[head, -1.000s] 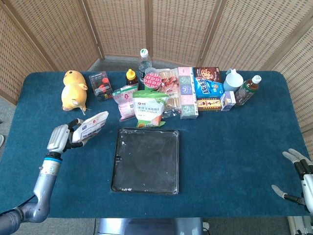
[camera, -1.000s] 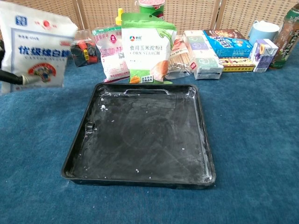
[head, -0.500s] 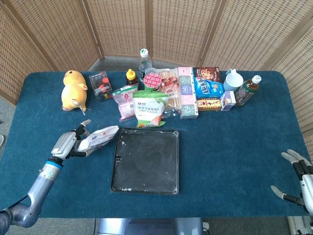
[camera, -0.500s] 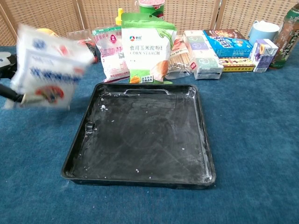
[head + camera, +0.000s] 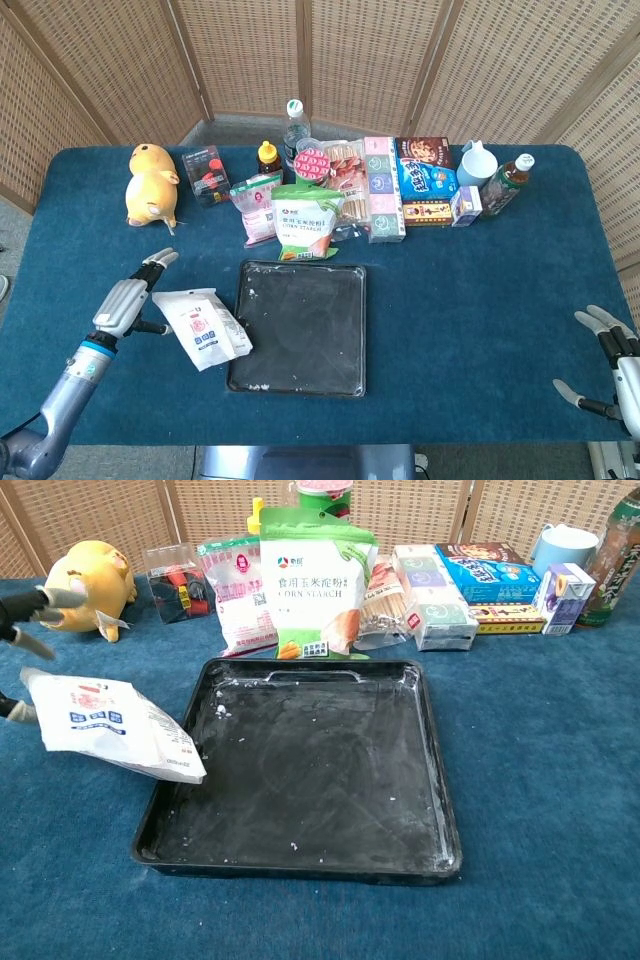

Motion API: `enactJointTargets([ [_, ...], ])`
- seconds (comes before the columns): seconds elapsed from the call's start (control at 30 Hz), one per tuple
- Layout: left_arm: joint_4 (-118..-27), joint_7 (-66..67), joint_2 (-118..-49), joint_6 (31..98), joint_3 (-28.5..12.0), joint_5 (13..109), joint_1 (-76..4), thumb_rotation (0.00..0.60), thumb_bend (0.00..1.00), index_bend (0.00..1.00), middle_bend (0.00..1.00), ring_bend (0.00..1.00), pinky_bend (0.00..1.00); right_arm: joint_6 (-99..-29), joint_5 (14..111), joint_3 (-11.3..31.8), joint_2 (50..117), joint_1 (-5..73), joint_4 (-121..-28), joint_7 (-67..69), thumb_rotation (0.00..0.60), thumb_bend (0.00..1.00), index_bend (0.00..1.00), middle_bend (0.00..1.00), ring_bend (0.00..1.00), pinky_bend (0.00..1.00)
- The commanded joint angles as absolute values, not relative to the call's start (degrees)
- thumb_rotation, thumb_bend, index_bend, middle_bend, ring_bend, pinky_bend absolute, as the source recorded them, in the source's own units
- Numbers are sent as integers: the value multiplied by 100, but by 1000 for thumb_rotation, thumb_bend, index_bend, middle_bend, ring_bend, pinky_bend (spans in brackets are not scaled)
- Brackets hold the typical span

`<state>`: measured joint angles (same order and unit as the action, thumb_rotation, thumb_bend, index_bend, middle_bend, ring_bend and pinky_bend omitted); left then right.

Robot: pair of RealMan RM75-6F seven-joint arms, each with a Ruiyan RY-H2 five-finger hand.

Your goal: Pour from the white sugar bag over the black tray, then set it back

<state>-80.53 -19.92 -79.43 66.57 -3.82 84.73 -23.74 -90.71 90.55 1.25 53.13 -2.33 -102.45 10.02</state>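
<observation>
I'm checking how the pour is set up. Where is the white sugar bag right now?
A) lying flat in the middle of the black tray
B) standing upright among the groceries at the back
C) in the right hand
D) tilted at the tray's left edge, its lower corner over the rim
D: the white sugar bag slants down beside the left hand, its lower corner overlapping the left rim of the black tray.

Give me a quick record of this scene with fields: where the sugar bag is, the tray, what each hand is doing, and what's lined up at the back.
sugar bag: white sugar bag lies on the table, one corner over the tray's left rim
tray: black tray, sparse white specks inside
left hand: left hand beside the bag, fingers spread, holding nothing
right hand: right hand at the table's right edge, open
back row: corn starch pouch, yellow plush toy, boxes and bottles
</observation>
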Motion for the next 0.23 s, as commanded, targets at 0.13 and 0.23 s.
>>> enactJointTargets([
  [0.13,-8688,-1813,-7279,7123,-157,8784,-2087,600,0,0,0,0,192,-9144,9082,128,5273,-263,-10259,1073,550,133,168,110,165,225],
  [0.23,-9123,-1458,-6831,7147,-64,8631,-1935,600,0,0,0,0,191,-9171,9100,125,5250,-274,-10262,1121,553,133,167,110,165,225],
])
